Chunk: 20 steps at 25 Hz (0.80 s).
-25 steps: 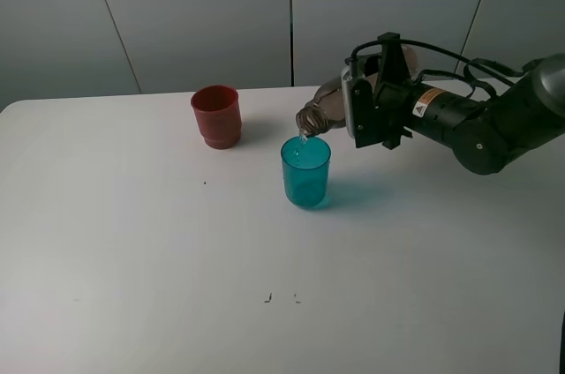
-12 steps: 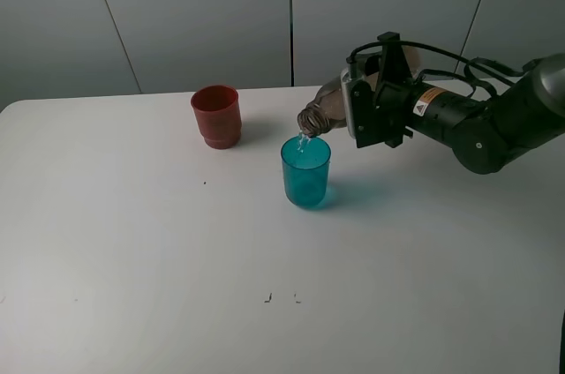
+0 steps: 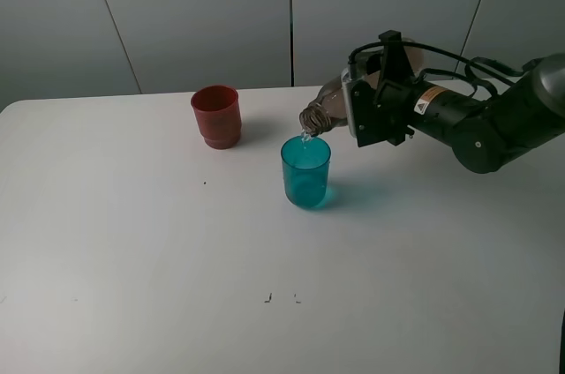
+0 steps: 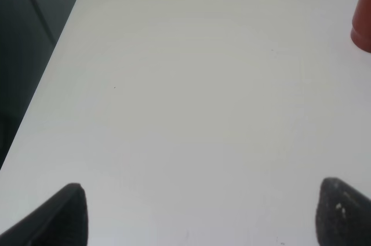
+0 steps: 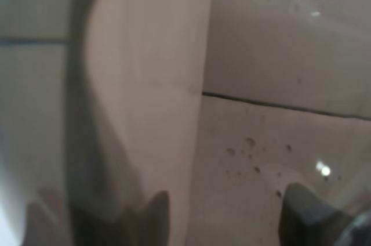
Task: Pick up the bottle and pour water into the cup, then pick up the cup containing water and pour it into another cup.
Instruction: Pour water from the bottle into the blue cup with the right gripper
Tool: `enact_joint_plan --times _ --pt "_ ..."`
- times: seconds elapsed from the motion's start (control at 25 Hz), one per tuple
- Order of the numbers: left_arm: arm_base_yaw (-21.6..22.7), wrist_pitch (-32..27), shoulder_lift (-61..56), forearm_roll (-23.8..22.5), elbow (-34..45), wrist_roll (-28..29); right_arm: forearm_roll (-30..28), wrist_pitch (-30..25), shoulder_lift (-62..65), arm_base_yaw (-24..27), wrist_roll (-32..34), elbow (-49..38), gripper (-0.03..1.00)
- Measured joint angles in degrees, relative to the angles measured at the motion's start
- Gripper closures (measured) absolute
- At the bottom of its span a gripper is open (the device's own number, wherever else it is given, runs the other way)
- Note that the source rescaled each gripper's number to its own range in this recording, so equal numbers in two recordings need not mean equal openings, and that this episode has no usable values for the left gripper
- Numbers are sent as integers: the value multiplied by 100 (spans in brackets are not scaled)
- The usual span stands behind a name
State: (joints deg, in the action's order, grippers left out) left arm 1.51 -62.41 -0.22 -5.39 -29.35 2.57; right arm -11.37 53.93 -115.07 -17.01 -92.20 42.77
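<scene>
The right gripper (image 3: pixel 353 109) is clamped around the body of the bottle (image 3: pixel 322 112), a slim vessel of smoky grey-brown translucent plastic. The bottle lies tipped close to horizontal, with its narrow neck sloping down. Its mouth hangs just above the rim of the teal cup (image 3: pixel 305 171). A thin pale thread of water shows between mouth and rim.

The teal cup is a smooth, slightly tapered tumbler of see-through plastic. It stands upright near the middle of the matte white table (image 3: pixel 132 259) and throws a bluish tint onto the surface beside its base. The red cup (image 3: pixel 216 115) is opaque, with a stepped, narrower base. It stands upright further back and to the left, well apart from the teal cup.

In the right wrist view the bottle (image 5: pixel 249 141) fills the picture as a blurred, cloudy wall speckled with small droplets. The right gripper's (image 5: pixel 226 217) dark fingertips (image 5: pixel 301 211) press against it on either side.

The left gripper (image 4: pixel 206 217) hangs over bare table with its jaws spread wide and nothing between them. Its two black, rounded fingertips (image 4: pixel 69 211) sit at opposite corners of the left wrist view. A sliver of the red cup (image 4: pixel 362 22) shows at the edge of that view.
</scene>
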Motion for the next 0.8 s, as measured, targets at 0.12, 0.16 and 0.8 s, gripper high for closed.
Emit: enact_joint_plan --times 0.12,0.16,0.8 --pt "0 0 0 0 0 0 0 12 0 0 -37 9 97" --pt "0 0 0 0 0 0 0 12 0 0 -49 9 97" --pt "0 0 0 0 0 0 0 22 0 0 -333 13 97"
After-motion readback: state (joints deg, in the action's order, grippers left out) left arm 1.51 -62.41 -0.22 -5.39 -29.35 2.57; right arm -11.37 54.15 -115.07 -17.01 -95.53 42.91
